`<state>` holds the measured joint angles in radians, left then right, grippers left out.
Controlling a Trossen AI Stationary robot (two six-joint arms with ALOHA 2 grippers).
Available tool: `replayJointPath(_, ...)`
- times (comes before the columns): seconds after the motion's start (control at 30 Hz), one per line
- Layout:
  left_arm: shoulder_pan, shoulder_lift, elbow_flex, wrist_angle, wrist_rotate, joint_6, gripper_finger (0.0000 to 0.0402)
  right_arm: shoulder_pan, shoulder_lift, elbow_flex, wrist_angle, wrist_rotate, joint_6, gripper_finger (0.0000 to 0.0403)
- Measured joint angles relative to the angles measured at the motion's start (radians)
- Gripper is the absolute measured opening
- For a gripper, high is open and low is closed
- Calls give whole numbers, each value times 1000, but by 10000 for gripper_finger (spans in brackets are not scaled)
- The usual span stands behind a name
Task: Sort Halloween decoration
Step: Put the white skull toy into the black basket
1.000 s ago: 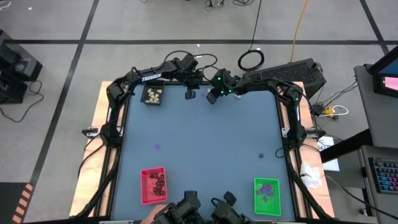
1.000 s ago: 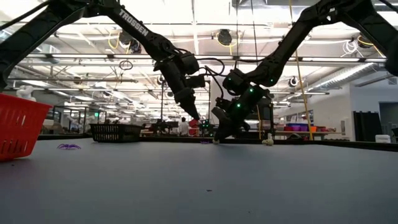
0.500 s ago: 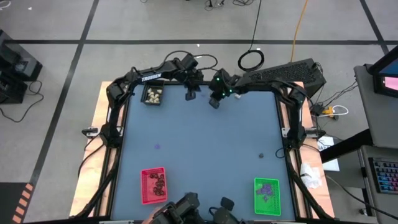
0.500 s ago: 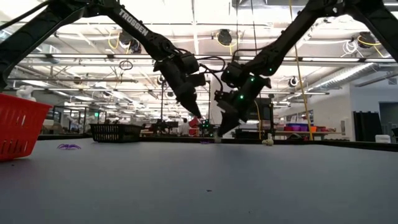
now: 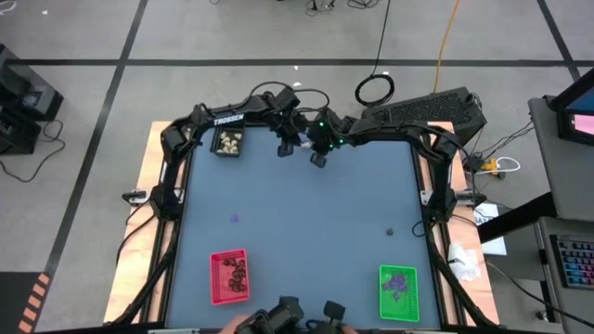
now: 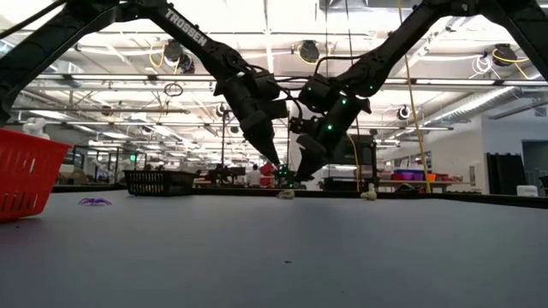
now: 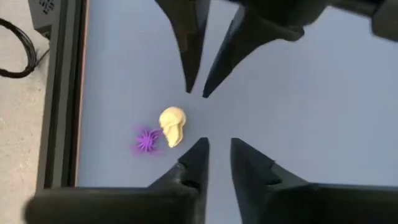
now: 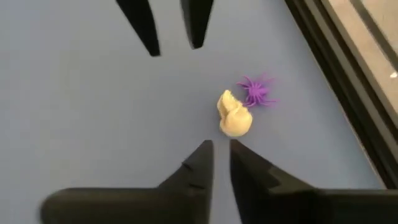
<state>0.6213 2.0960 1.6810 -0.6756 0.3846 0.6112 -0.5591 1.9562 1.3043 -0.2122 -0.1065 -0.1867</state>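
Both arms reach to the table's far edge, left tool [image 5: 287, 148] and right tool [image 5: 317, 160] tip-to-tip, fingers slightly apart.

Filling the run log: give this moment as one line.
left gripper: above table, empty | right gripper: facing it, empty | cream skull trinket touching purple spider trinket, unheld

In the high view we cannot resolve the contents of the red tray [image 5: 228, 276], the green tray [image 5: 398, 291] or the black tray [image 5: 227, 142]; they read only as small lumps. A dark speck [image 5: 390, 232] on the table [image 5: 306, 223] is too small to identify. The arm bases are in view at the table's left and right sides. In the low view, the red tray is cut by the left edge.
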Motion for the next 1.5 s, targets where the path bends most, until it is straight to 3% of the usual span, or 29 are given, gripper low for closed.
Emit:
replayJointPath(0.13,20,0,0,-8,-1,0,105,-15,11,0,37,-4,-37,106)
replayJointPath(0.27,48,0,0,-14,-1,0,137,-58,30,0,84,-109,-18,171)
replayJointPath(0.43,68,0,0,-16,24,-1,148,-92,68,0,138,-153,17,197)
replayJointPath(0.8,74,0,-2,-14,28,3,148,-96,157,61,127,-187,18,157)
replayJointPath(1.2,81,1,-2,-13,56,-3,148,-96,154,65,111,-187,-23,14)
replayJointPath(1.5,62,1,-2,-34,68,7,148,-67,76,63,102,-153,-39,3)
